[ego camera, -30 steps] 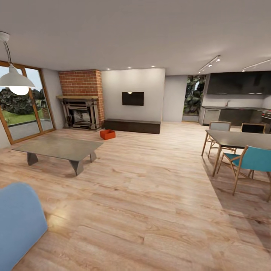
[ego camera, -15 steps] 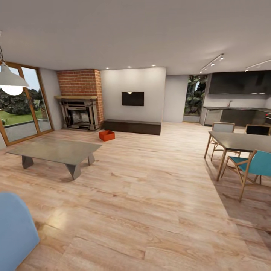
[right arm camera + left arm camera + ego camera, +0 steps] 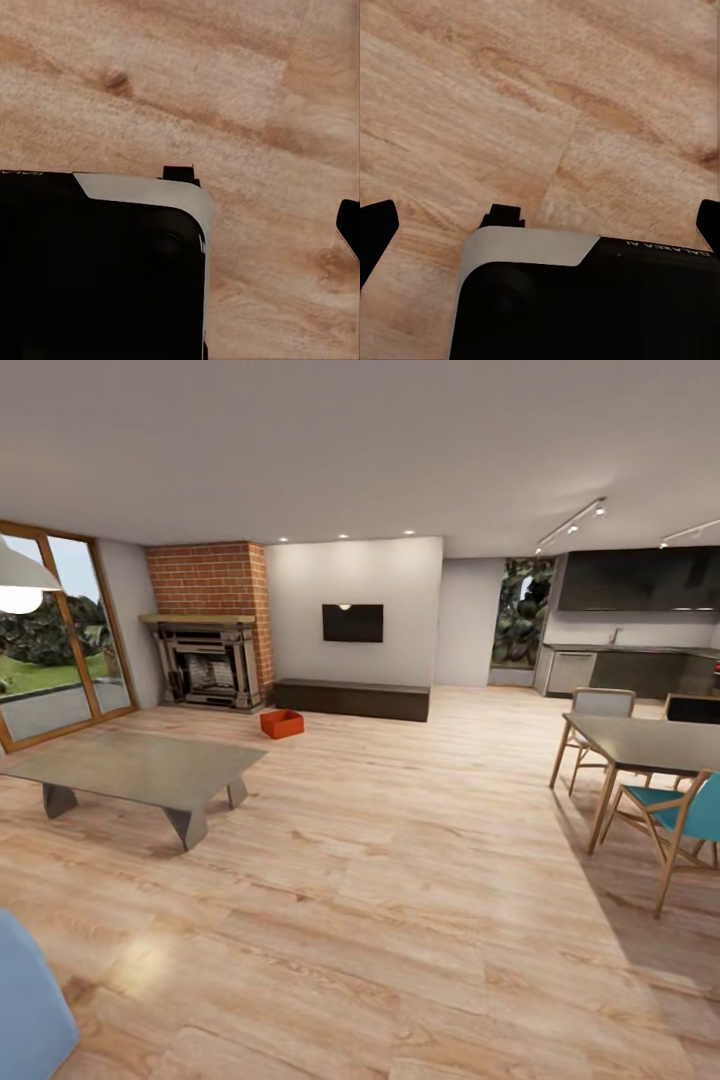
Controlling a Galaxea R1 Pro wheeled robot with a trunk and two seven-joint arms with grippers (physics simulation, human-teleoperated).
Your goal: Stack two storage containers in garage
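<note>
step: drive to bin | storage container (image 3: 282, 723) on wood floor (image 3: 400, 880) by fireplace (image 3: 210, 650), far ahead-left | steer past coffee table (image 3: 135, 765), stop square | left claw (image 3: 540, 232) fingers apart, empty; right claw: can't tell

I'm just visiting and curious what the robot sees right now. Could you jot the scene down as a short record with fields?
room: living room with light wood plank floor
task item seen: one orange-red storage container on the floor, far ahead
near it: brick fireplace and a low dark bench
other furniture: coffee table at left, dining table with chairs at right
left hand: finger tips wide apart, holding nothing
right hand: over bare floor, state unclear
</note>
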